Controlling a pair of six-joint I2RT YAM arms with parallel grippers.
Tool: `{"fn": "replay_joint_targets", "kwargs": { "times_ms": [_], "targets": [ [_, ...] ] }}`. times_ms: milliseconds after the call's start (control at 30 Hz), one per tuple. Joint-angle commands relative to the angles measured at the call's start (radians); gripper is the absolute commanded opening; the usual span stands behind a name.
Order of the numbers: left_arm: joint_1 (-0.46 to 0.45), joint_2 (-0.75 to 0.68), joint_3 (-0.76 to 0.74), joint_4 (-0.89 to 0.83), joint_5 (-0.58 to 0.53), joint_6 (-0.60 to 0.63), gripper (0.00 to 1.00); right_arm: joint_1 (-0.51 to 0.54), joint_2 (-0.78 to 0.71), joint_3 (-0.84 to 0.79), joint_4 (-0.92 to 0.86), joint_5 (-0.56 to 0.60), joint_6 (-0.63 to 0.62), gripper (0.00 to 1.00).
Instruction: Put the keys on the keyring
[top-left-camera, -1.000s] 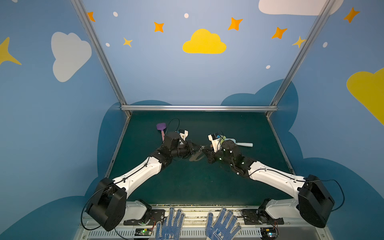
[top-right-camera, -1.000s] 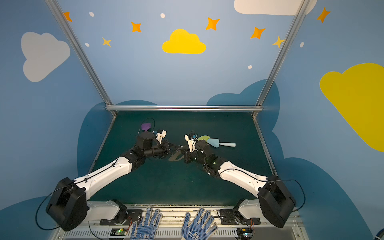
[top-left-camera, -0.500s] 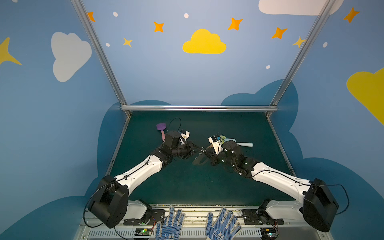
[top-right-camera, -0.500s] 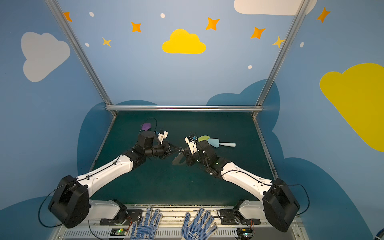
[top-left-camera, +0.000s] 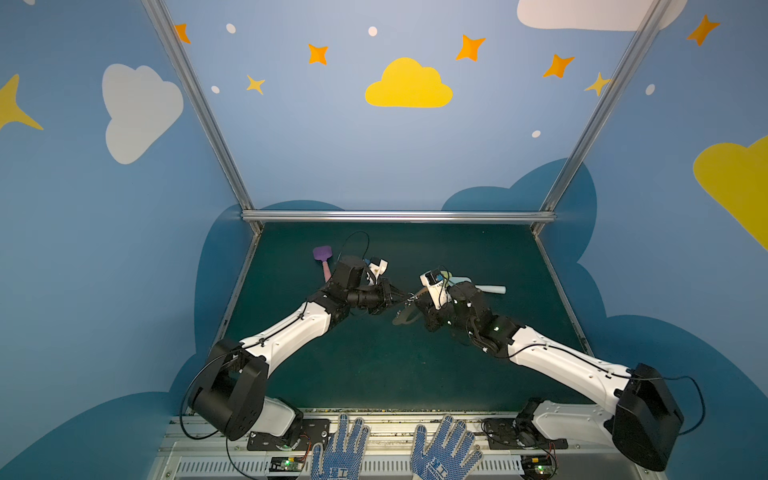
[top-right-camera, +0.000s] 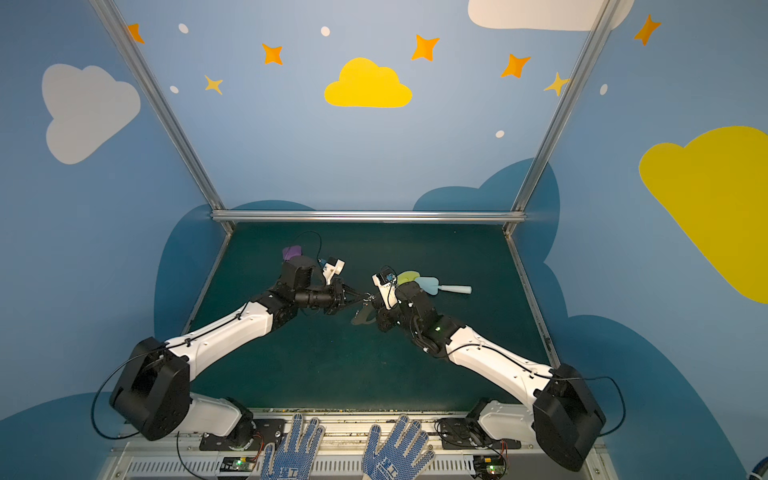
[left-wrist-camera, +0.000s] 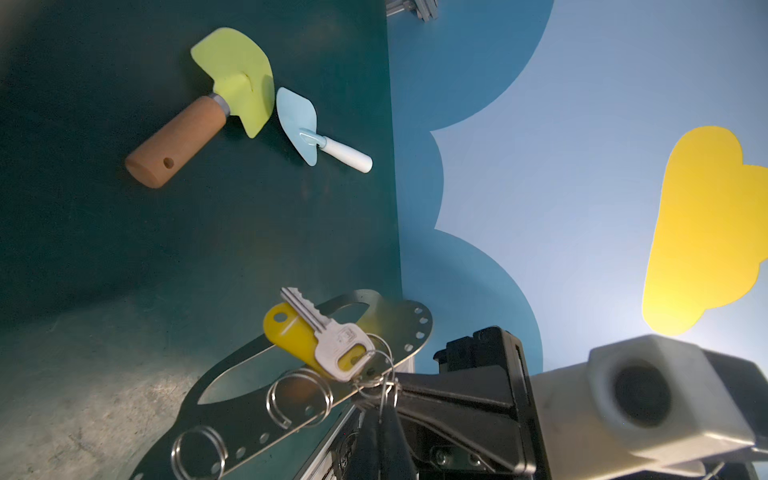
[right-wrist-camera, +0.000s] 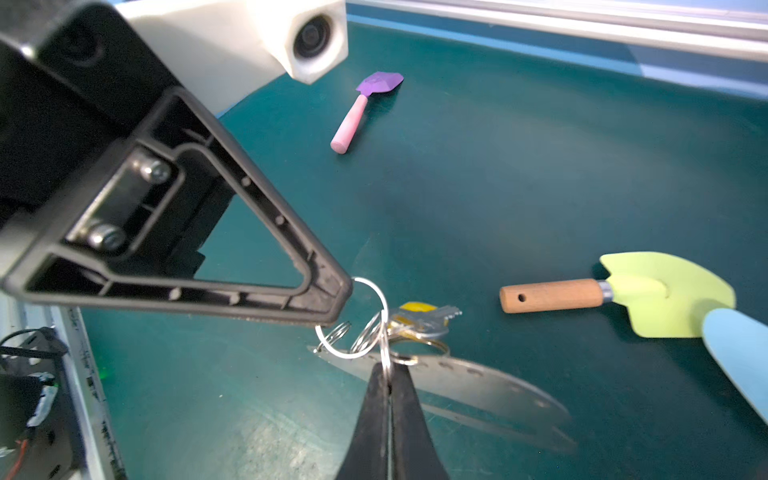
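Observation:
Above the middle of the green table, my left gripper and right gripper meet tip to tip. The keyring, a flat grey oval plate with a cut-out and edge holes, hangs off the table below them. The key, silver with a yellow tag, rests against the plate. My left gripper is shut on a wire ring at the plate's edge. My right gripper is shut on a thin ring that seems to be the key's.
A yellow-green shovel with a wooden handle and a light blue trowel lie just behind the right gripper. A purple shovel with a pink handle lies behind the left arm. Two blue dotted gloves rest at the front rail.
Both arms have shifted only slightly. The grippers stay shut and together at the rings, with the plate still hanging beneath them.

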Motion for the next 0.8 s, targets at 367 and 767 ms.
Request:
{"fn": "replay_joint_targets", "kwargs": {
  "times_ms": [367,767],
  "targets": [
    [-0.052,0.049,0.07,-0.056,0.149,0.053,0.04,-0.009,-0.07,-0.055,0.138,0.121,-0.169,0.0],
    [-0.073,0.068,0.087,-0.066,0.186,0.064,0.04,-0.03,-0.095,-0.067,0.192,0.123,-0.186,0.0]
  ]
}}
